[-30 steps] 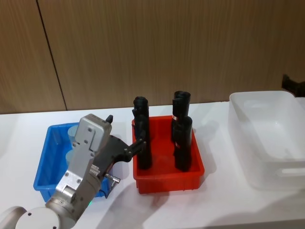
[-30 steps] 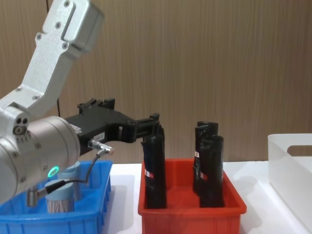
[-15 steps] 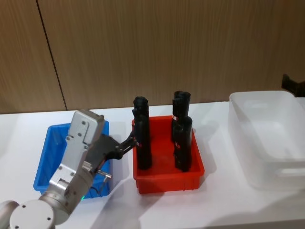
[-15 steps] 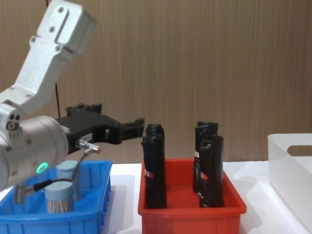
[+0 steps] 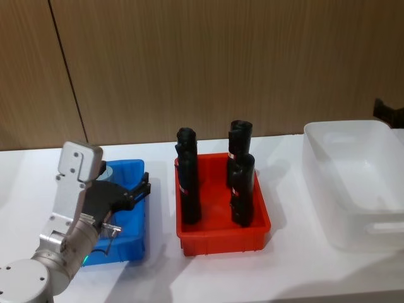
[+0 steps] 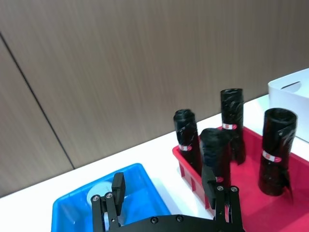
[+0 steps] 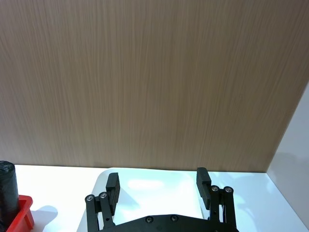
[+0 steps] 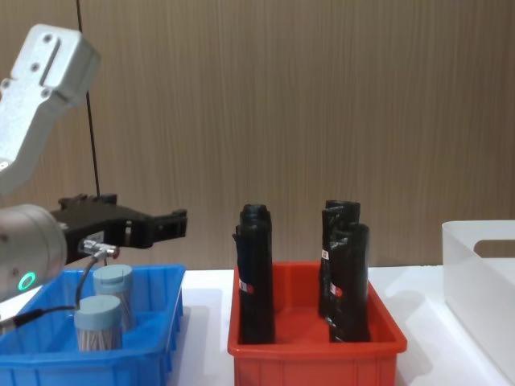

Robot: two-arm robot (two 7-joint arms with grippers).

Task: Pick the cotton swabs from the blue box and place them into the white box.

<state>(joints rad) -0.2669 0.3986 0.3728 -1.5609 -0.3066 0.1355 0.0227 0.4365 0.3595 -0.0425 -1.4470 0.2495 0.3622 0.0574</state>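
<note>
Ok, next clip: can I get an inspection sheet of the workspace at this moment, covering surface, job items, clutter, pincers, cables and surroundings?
Surface: white tabletop, three bins in a row on it.
Job's things: two clear cylindrical tubs of cotton swabs with pale blue-grey lids stand upright in the shallow bright blue plastic bin; the translucent white plastic bin sits at the far right.
Clutter: red plastic bin in the middle, holding four tall black rolls, upright.
Grippers: left pincer open, holding nothing, above the blue bin; right pincer open, holding nothing, by the white bin.
Cables: thin grey cable looped at the left wrist.
Surroundings: brown wood-panel wall.
</note>
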